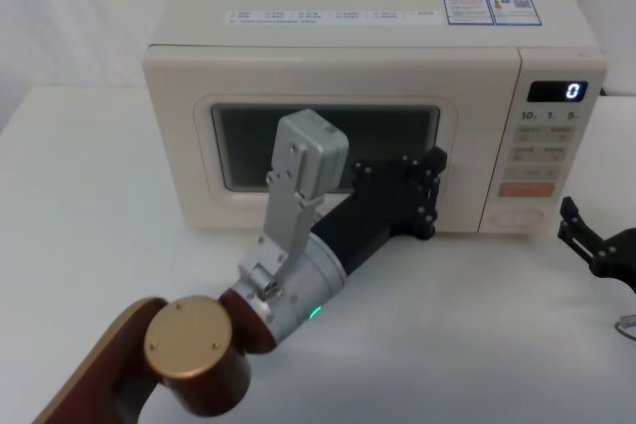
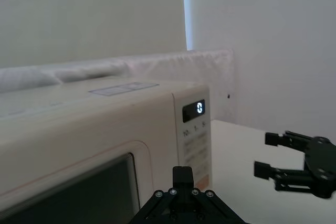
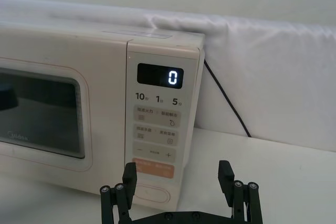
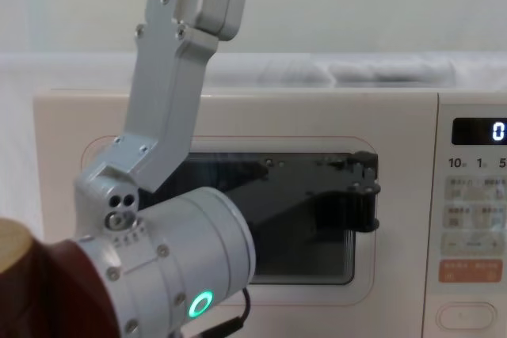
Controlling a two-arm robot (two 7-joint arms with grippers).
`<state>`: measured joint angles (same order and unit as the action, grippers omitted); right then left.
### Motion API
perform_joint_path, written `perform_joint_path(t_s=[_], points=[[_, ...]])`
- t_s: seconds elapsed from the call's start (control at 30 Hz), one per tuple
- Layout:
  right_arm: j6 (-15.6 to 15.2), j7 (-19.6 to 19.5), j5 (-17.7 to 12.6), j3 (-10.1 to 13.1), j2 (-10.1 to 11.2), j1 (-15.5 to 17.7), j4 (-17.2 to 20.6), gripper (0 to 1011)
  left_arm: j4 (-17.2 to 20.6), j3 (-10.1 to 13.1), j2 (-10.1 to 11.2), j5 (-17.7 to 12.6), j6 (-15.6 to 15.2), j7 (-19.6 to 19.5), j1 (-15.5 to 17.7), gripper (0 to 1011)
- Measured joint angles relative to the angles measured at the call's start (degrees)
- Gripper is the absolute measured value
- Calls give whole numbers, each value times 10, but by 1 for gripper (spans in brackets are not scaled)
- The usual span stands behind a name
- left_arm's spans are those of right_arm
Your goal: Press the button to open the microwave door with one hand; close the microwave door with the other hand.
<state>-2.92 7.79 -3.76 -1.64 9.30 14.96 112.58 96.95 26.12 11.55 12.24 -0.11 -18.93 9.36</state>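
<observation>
The microwave (image 1: 338, 27) stands at the back of the table with the microwave door (image 1: 184, 126) flush with its front. My left gripper (image 1: 432, 191) is shut and sits against the door at the right edge of its dark window (image 4: 269, 267); the chest view also shows the left gripper (image 4: 364, 191) there. The button (image 1: 524, 215) lies at the bottom of the control panel, under the orange key. My right gripper (image 1: 566, 219) hovers open just right of the panel, and its wrist view looks straight at the button (image 3: 152, 194) between the fingers (image 3: 129, 174).
The display (image 3: 160, 75) reads 0. A black cable (image 3: 226, 98) runs down the white backdrop behind the microwave's right side. My left arm (image 1: 298, 275), with its silver wrist and green ring, crosses the table in front of the door.
</observation>
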Motion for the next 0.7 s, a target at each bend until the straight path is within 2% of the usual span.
perform_joint_path(t_s=[0.3,0.6,0.7], points=[[0,0,0,0,0,0,0,1002,44,-9,21,5,-13,8,-41,0],[0,0,0,0,0,0,0,1002,93,-39,38,7,-15,35,-94,0],[0,0,0,0,0,0,0,1002,113,-56,42,5,-11,50,-122,0]])
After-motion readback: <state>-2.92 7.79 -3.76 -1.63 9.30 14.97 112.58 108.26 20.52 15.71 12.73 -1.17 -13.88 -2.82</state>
